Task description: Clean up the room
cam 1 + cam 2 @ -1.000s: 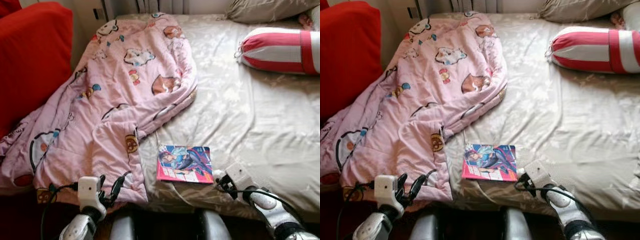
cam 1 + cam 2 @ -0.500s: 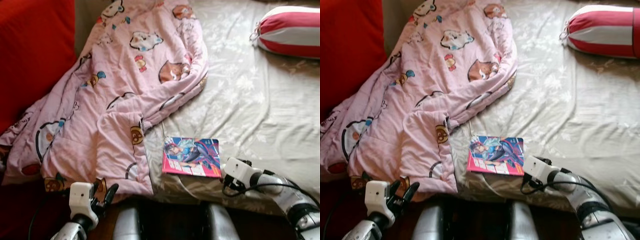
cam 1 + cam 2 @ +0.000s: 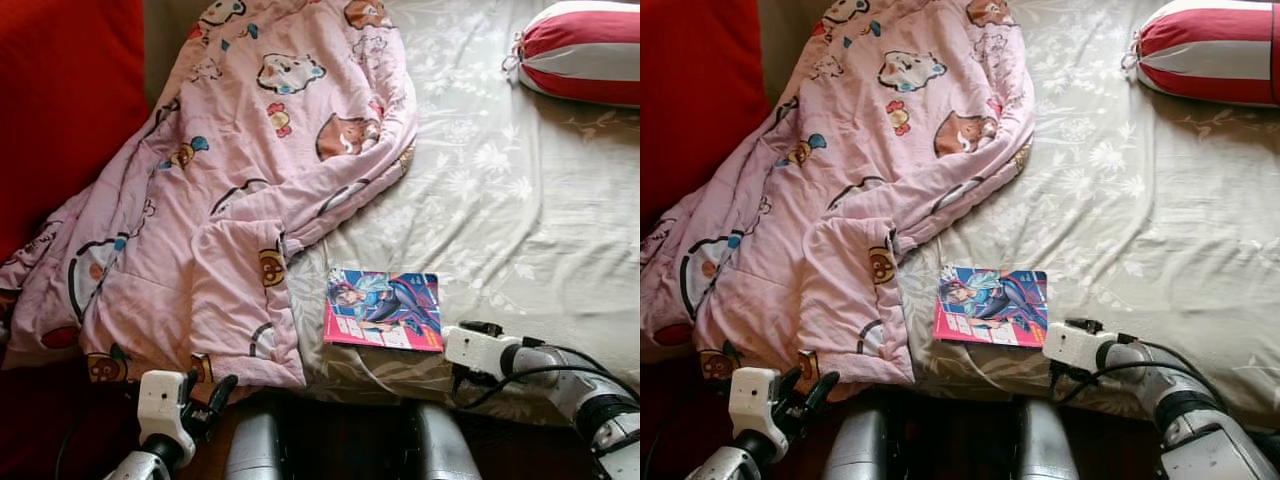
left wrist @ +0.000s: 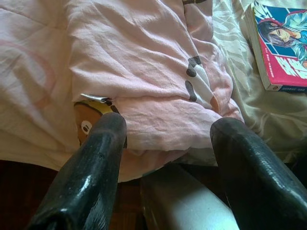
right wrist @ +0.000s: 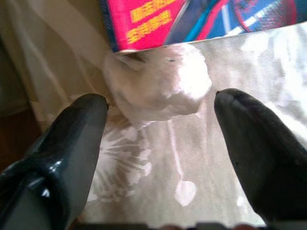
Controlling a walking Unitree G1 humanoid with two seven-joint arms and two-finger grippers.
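A comic book [image 3: 385,310] with a pink and blue cover lies flat on the beige bed sheet [image 3: 500,200] near the front edge. My right gripper [image 5: 160,100] is level with the mattress just right of the book's near corner, open. A crumpled white wad [image 5: 158,86] sits between its fingers [image 5: 72,139], touching the book's edge [image 5: 192,19]. A rumpled pink cartoon blanket [image 3: 230,200] covers the bed's left half and hangs over the front. My left gripper [image 3: 207,392] is open just below the blanket's hem [image 4: 144,124], holding nothing.
A red and white bolster [image 3: 585,50] lies at the bed's far right. A red cushion [image 3: 60,110] stands along the left side. My own silver legs [image 3: 260,450] press close to the bed's front edge. Dark floor lies below the blanket's overhang.
The camera has tipped down and closer to the bed. My right arm has swung lower and now points mostly down by the book's corner. My left gripper sits lower, under the blanket's hem.
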